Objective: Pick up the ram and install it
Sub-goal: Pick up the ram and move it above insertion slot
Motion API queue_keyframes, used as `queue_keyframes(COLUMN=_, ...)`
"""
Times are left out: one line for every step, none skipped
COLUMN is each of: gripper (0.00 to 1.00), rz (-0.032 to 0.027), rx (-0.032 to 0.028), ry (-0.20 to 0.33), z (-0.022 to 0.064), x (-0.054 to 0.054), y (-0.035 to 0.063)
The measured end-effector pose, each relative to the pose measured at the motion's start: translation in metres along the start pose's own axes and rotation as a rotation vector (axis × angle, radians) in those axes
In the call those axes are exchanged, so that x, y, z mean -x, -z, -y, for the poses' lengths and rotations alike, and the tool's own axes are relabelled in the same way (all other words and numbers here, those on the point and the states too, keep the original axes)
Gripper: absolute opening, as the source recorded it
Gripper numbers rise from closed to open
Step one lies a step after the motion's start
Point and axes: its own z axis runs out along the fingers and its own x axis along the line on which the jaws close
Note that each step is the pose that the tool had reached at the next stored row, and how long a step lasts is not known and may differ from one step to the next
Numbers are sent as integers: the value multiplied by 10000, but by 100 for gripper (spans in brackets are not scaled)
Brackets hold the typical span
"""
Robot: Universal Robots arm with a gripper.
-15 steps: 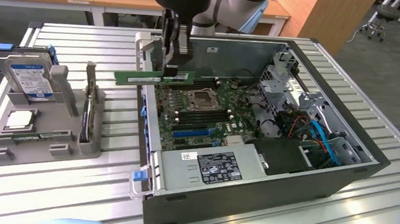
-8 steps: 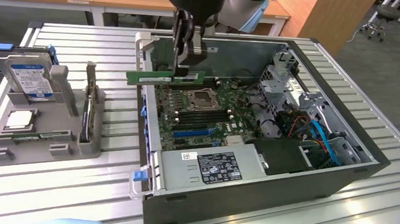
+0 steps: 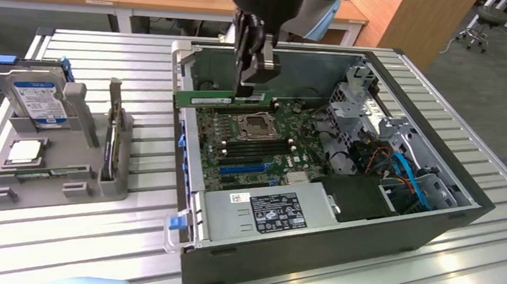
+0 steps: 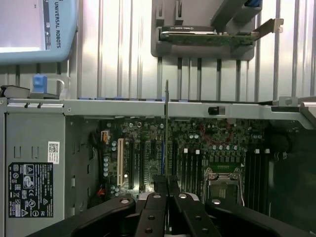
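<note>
Clamping the ram point(image 3: 208, 100), the fingers point(image 3: 245, 87) hang above the motherboard point(image 3: 235, 147) in the computer case point(image 3: 317, 251).

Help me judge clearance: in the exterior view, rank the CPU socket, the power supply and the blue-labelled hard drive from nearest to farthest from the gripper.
From the gripper, shut on the ram:
1. CPU socket, just below it on the motherboard.
2. Power supply, at the camera-side end of the case.
3. Hard drive, outside the case, at the exterior view's left.

Bright, even light, with glare on the slatted table point(image 3: 466, 264).
</note>
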Motion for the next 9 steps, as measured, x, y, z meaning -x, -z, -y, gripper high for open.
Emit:
queue_keyframes(gripper=11, rz=0, rx=0, ry=0, z=24, x=0, y=1)
queue_keyframes(gripper=11, rz=0, rx=0, ry=0, z=48, x=0, y=2)
queue_keyframes(gripper=11, rz=-1, rx=1, ry=0, z=72, x=0, y=4)
queue_keyframes(gripper=11, rz=0, rx=0, ry=1, z=97, x=0, y=4)
queue_keyframes(gripper=11, rz=-1, rx=1, ry=0, z=122, x=0, y=6)
queue_keyframes(gripper=11, rz=-1, rx=1, ry=0, z=147, x=0, y=7)
queue_keyframes(gripper=11, rz=0, rx=0, ry=-1, z=172, x=0, y=8)
queue_keyframes(gripper=11, rz=0, rx=0, ry=0, z=200, x=0, y=8)
queue_keyframes(gripper=11, rz=0, rx=0, ry=0, z=228, x=0, y=10)
